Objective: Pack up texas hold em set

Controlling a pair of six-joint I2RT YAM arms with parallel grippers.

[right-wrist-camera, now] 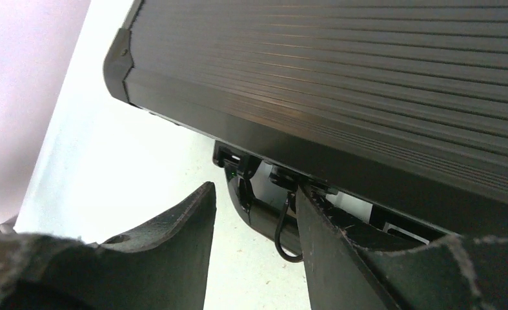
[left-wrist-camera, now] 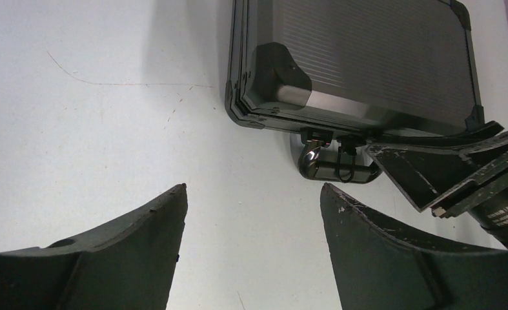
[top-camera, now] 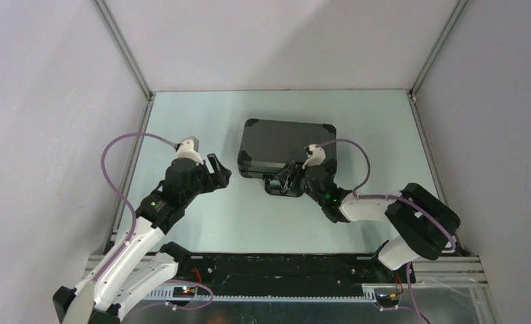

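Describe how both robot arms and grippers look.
The left arm and right arm mix white and black links. A purple cable loops along each, with a green wrist light. The left gripper and right gripper have black, curved, scuffed fingers.

Soft, even light is falling from overhead, making the pale table (top-camera: 202,121) bright and the top view sharp, with only faint shadows showing on it. In the left wrist view the black briefcase (left-wrist-camera: 367,58) is throwing a grey shadow leftwards, and its ribbed lid is giving off a dull sheen. The left gripper (left-wrist-camera: 252,187) and right gripper (right-wrist-camera: 254,187) are looming dark and slightly soft in their own views.
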